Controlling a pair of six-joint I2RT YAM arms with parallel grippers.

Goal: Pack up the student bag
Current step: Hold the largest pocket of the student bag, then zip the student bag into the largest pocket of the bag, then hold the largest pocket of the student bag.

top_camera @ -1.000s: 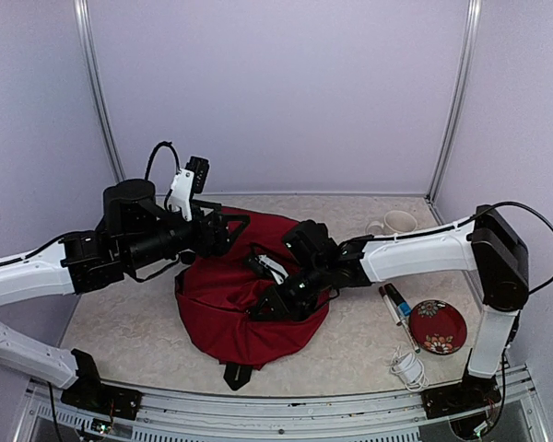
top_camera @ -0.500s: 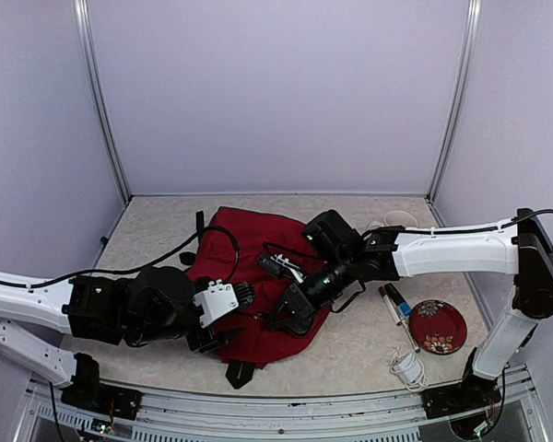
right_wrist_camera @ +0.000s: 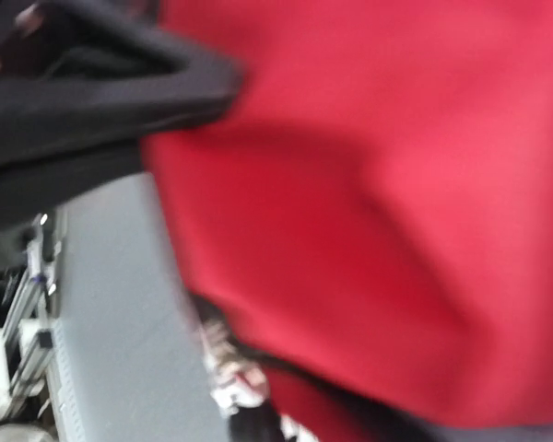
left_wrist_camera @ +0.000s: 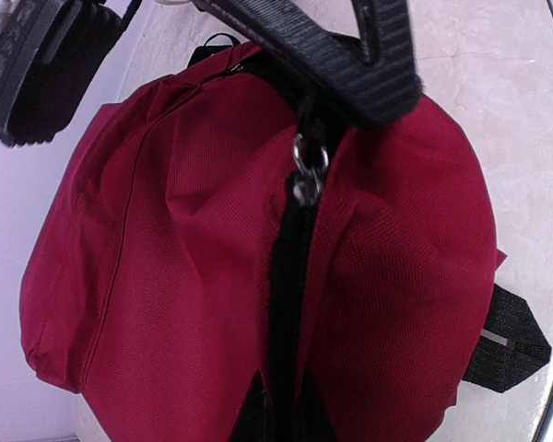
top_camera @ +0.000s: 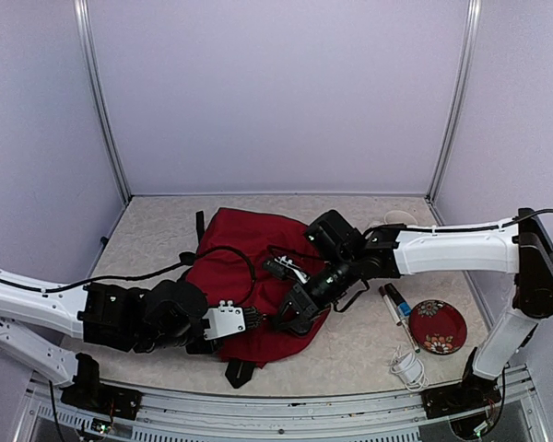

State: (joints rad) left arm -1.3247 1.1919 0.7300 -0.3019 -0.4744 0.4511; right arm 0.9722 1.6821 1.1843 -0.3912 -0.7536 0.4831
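Showing an early stage of packing, as far as can be judged: the student bag [top_camera: 230, 267] lies slumped on its side at the middle of the bench [top_camera: 157, 230], between the two arms. Nothing can be seen inside it. The left claw [top_camera: 256, 320] meets the bag's near edge with its fingers pressed together on the end of the zipper track, away from the pull. The right claw appears to pinch the pull's tab, with the metal rings hanging just below the fingers. The black zipper track [left_wrist_camera: 290, 276] runs down the red fabric from that point (whether it is closed along its whole length cannot be told). The right claw [top_camera: 286, 319] is pressed together against the same near edge, just beside the left one. Its wrist view is blurred, so it cannot be told whether a fold of fabric is caught between the fingers.

Left to do, by this reading: opening the bag, loading it and closing it. The likely contents lie outside the bag on the right side of the bench:
- a pale mug [top_camera: 398, 219] at the far right corner
- markers [top_camera: 394, 299] near the right forearm
- a red floral plate [top_camera: 438, 327] just beside the markers
- a coiled white cable [top_camera: 407, 368] at the near edge

Obstructions: both claws crowd the same stretch of bag edge, so the pull has little free room to travel. A black strap [top_camera: 238, 373] juts from beneath the bag toward the bench's near edge.
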